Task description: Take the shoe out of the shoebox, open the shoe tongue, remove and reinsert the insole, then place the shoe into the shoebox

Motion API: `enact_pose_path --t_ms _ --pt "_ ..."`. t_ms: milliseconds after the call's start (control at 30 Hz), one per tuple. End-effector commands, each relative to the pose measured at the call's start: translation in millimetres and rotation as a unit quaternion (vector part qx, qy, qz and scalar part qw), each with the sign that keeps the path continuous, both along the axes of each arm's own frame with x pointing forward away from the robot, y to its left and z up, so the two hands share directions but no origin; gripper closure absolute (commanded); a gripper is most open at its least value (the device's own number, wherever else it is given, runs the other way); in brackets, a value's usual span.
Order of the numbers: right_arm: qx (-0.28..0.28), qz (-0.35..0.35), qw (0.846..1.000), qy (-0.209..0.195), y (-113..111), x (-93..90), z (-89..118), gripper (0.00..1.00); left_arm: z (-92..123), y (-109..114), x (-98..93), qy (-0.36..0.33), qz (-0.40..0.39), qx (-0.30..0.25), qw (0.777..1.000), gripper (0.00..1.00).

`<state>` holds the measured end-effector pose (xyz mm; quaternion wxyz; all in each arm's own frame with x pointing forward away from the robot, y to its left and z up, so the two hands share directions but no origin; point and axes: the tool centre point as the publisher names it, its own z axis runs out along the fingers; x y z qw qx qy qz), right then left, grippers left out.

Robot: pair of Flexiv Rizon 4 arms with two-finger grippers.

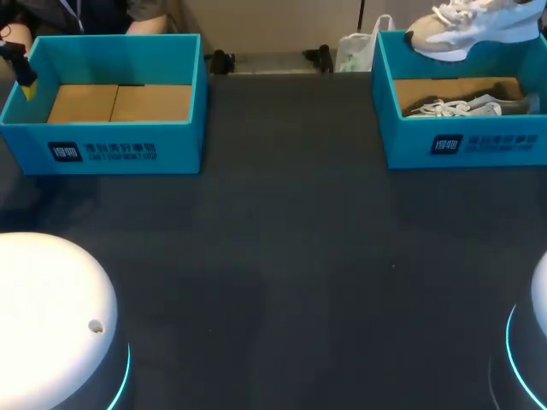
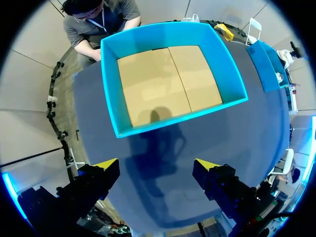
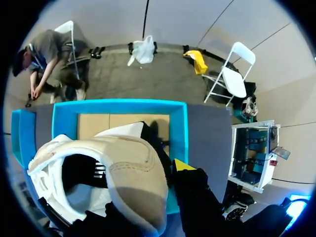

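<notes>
A beige and white shoe (image 1: 470,30) hangs above the far rim of the right blue shoebox (image 1: 461,145). In the right wrist view my right gripper (image 3: 148,173) is shut on this shoe (image 3: 128,163) at its collar. One yellow-tipped finger (image 3: 181,165) shows outside the heel and the other is hidden by the shoe. The blue box (image 3: 180,128) lies below it. A second, grey shoe (image 1: 466,104) with white laces lies inside that box. My left gripper (image 2: 156,165) is open above the bare table, just short of the left shoebox (image 2: 111,89).
The left blue shoebox (image 1: 120,145) stands at the back left and shows only its brown cardboard floor. A black piece with a yellow tip (image 1: 24,79) shows at its left wall. The dark table (image 1: 282,256) stretches between and in front of the boxes.
</notes>
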<state>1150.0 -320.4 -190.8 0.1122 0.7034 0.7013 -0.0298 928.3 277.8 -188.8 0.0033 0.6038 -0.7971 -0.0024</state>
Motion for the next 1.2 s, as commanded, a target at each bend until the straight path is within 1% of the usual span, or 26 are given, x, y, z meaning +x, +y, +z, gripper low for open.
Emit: enact_pose_path --t_ms 33,233,267,300,767,800,833,867,900,1033,1133,1200 --pt "0.005 0.001 1.0 -0.004 2.1 -4.5 -12.3 1.0 0.5 0.0 -0.9 0.0 0.0 0.001 1.0 0.0" --pt "0.01 -0.009 1.0 0.01 6.7 -8.4 -29.1 1.0 0.5 0.0 -0.9 0.0 0.0 0.001 1.0 0.0" --pt "0.002 -0.025 1.0 0.014 8.3 -10.1 -34.7 1.0 0.5 0.0 -0.9 0.0 0.0 0.001 1.0 0.0" --pt "0.013 -0.032 0.999 0.017 8.3 -11.6 -39.2 1.0 0.5 0.0 -0.9 0.0 0.0 0.001 1.0 0.0" --pt "0.013 -0.032 0.999 0.017 8.3 -11.6 -39.2 1.0 0.5 0.0 -0.9 0.0 0.0 0.001 1.0 0.0" --pt "0.024 -0.031 0.999 0.018 10.3 -9.8 -45.1 1.0 0.5 0.0 -0.9 0.0 0.0 0.001 1.0 0.0" --pt "0.025 -0.032 0.999 0.015 10.9 -8.1 -49.8 1.0 0.5 0.0 -0.9 0.0 0.0 0.001 1.0 0.0" --pt "0.012 -0.043 0.999 0.006 10.5 -6.2 -54.9 1.0 0.5 0.0 -0.9 0.0 0.0 0.001 1.0 0.0" --pt "0.017 -0.045 0.999 0.01 9.4 -3.7 -59.2 1.0 0.5 0.0 -0.9 0.0 0.0 0.001 1.0 0.0" --pt "0.027 -0.054 0.998 0.012 6.7 0.3 -63.3 1.0 0.5 0.0 -0.9 0.0 0.0 0.001 1.0 0.0" --pt "0.02 -0.062 0.998 0.012 5.2 2.4 -65.9 1.0 0.5 0.0 -0.9 0.0 0.0 0.001 1.0 0.0" --pt "-0.002 -0.076 0.997 0.009 5.1 2.9 -68.7 1.0 0.5 0.0 -0.9 0.0 0.0 0.001 1.0 0.0"
